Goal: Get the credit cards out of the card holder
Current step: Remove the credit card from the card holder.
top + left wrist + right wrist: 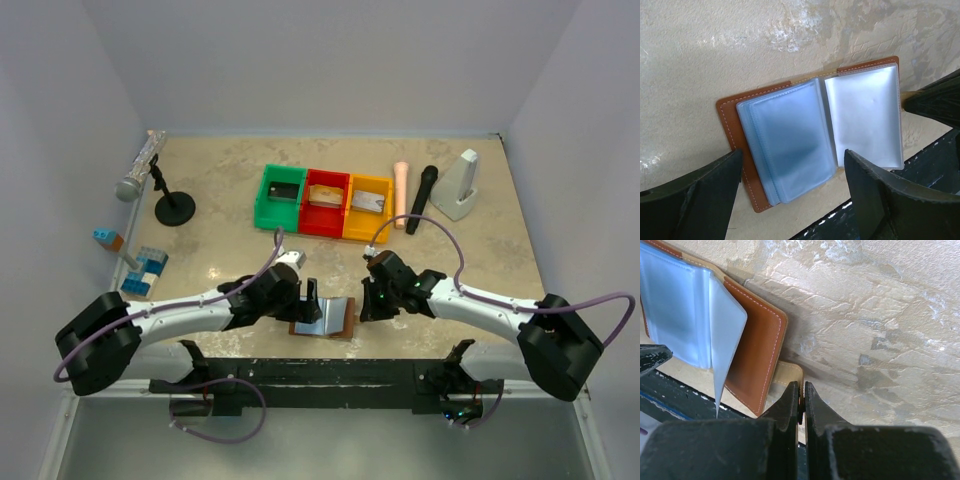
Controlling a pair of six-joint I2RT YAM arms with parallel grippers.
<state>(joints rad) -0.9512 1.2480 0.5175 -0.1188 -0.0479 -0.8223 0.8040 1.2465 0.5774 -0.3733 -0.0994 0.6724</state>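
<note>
Nearest the arm bases, the flat brown leather-like bifold card holder is seen lying open on the mottled beige stone-look table, between the two grippers. Its spine runs roughly near to far, so the long axis of the opened spread lies left to right. The stitched brown cover is turned down and the clear grey-blue plastic sleeves are turned up. One sleeve is seen standing on edge in the right wrist view. No writing can be read on the holder.

The left gripper is poised over the holder with its black fingers spread wide apart. The right gripper is at the holder's right edge, its fingers pressed together on a thin tan flat piece that pokes out from under the brown cover. Whether this is a card or part of the holder cannot be told.

Farther back, three bins are set side by side in a row:
- The green plastic bin holds a dark credit card.
- The red plastic bin holds a tan-gold credit card.
- The yellow plastic bin holds a silvery grey credit card.

Their print is too small to be read.

To the left, blue and white toy blocks and a silver microphone on a black round stand are seen. To the right of the bins lie a peach cylinder, a black stick-shaped object and a white wedge-shaped object.
</note>
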